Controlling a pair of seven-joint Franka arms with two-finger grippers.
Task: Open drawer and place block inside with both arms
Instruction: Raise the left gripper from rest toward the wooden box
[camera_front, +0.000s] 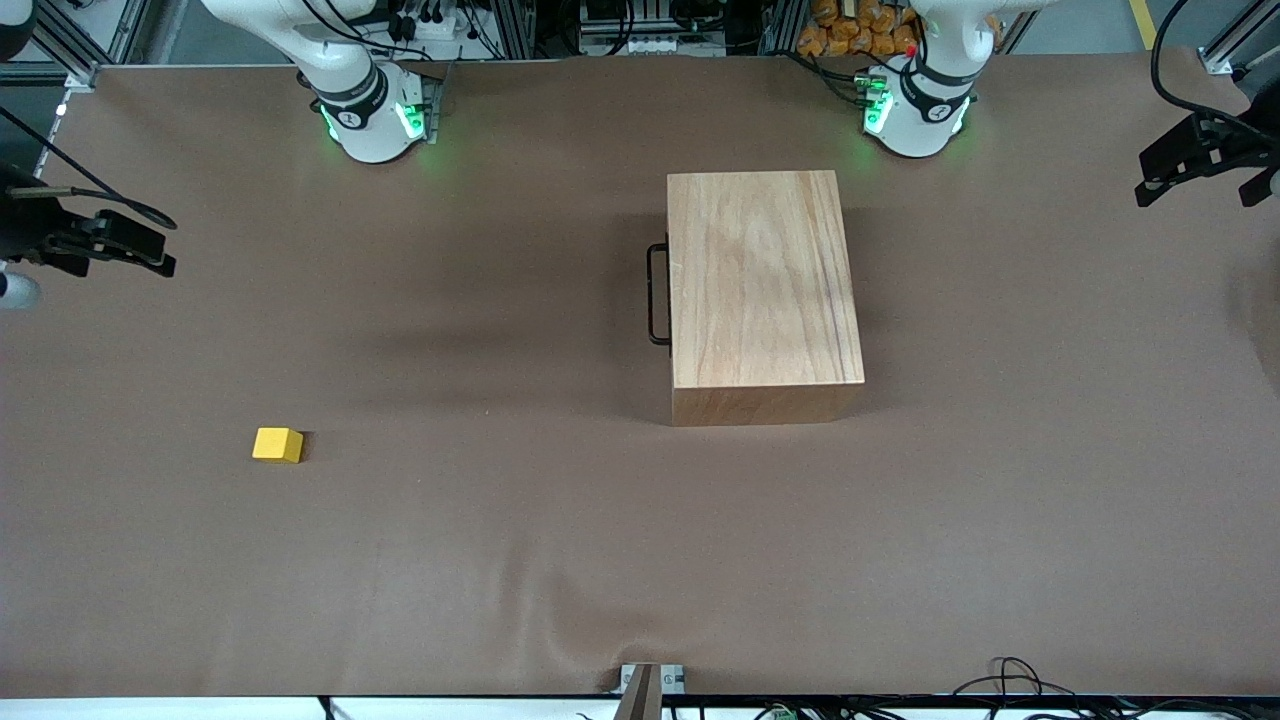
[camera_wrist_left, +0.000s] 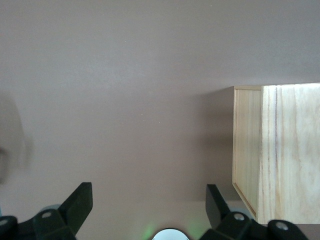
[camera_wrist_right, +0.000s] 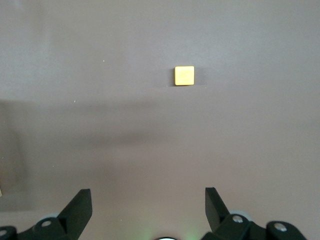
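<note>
Nothing has been started: the drawer is shut inside the wooden box (camera_front: 765, 290), with only its black wire handle (camera_front: 657, 294) standing off the side that faces the right arm's end of the bench (camera_front: 520, 560). The left gripper (camera_wrist_left: 149, 202) hangs high over the bench at the left arm's end, fingers (camera_wrist_left: 80, 200) spread wide with nothing between them; in its wrist view one end of the box lies just off to one side of the fingers, the handle out of sight. The right gripper (camera_wrist_right: 148, 202) hangs over the right arm's end, likewise spread and empty, and the block (camera_wrist_right: 184, 75) lies ahead of its fingers, well apart from them and a little off their centre line. In the front view the block (camera_front: 277, 444) sits alone on bare bench, nearer the camera than the box and well apart from it. The block looks rigid, light and flat-sided, so a square pinch across two opposite faces should hold it; its smooth faces may slip if pinched on an edge. The handle is thin, stiff wire and probably wants the fingers closed across its long bar, then a straight pull away from the box, which may slide unless it is heavy enough to stay put.
</note>
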